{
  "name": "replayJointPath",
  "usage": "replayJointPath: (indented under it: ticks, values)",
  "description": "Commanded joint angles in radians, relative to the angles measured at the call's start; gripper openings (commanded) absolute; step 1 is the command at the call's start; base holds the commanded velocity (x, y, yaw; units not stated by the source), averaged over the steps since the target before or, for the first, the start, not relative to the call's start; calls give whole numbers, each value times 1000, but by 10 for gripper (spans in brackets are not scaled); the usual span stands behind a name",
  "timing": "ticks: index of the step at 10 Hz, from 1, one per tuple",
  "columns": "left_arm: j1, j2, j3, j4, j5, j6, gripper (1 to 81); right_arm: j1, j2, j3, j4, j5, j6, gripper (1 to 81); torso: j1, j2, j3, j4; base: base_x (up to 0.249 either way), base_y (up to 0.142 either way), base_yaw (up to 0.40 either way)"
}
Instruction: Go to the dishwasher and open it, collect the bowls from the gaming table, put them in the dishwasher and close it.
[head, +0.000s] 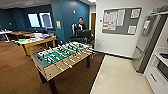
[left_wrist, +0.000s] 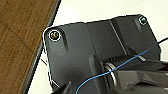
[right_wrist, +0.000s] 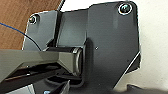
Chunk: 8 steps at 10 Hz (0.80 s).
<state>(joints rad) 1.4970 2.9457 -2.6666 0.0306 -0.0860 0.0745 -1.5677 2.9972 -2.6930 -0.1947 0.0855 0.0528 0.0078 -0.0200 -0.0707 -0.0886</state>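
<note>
The gaming table (head: 37, 41), white-topped with yellow edges, stands well apart from both claws, far ahead and off toward the left arm's side, beyond the football table (head: 62, 56). A small green shape (head: 22, 40) lies on it, possibly the big bowl; it is too small to be sure, and nothing can be made out of what is in it. The orange bowl I cannot pick out.

Toward the right arm's side, a dark-fronted unit (head: 163, 68) sits among white cabinets (head: 155, 82) near a steel fridge (head: 146, 42); I cannot tell whether it is the dishwasher, or whether it is open.

By my judgement the bowls are not yet collected, so most of the task is left.

Whether the left claw or the right claw is apart or together cannot be told. Beneath both wrists, brown floor (left_wrist: 17, 37) meets pale floor (right_wrist: 155, 37). A person (head: 80, 25) stands behind.
</note>
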Motion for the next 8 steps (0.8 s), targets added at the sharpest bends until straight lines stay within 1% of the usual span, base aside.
replayJointPath:
  ticks: [1, 4, 8]
  values:
    - [-42, 3, -18, 12, 51, 1, 811, 37, -1, -1, -5, -50, 1, 811, 0, 0, 0, 0, 0, 0, 381]
    - [-42, 29, -53, 12, 51, 1, 811, 37, -1, -2, -5, -50, 1, 811, 0, 0, 0, 0, 0, 0, 381]
    - [-42, 32, -53, 14, 51, 2, 811, 37, 4, -2, -5, -52, -1, 811, 0, 0, 0, 0, 0, 0, 381]
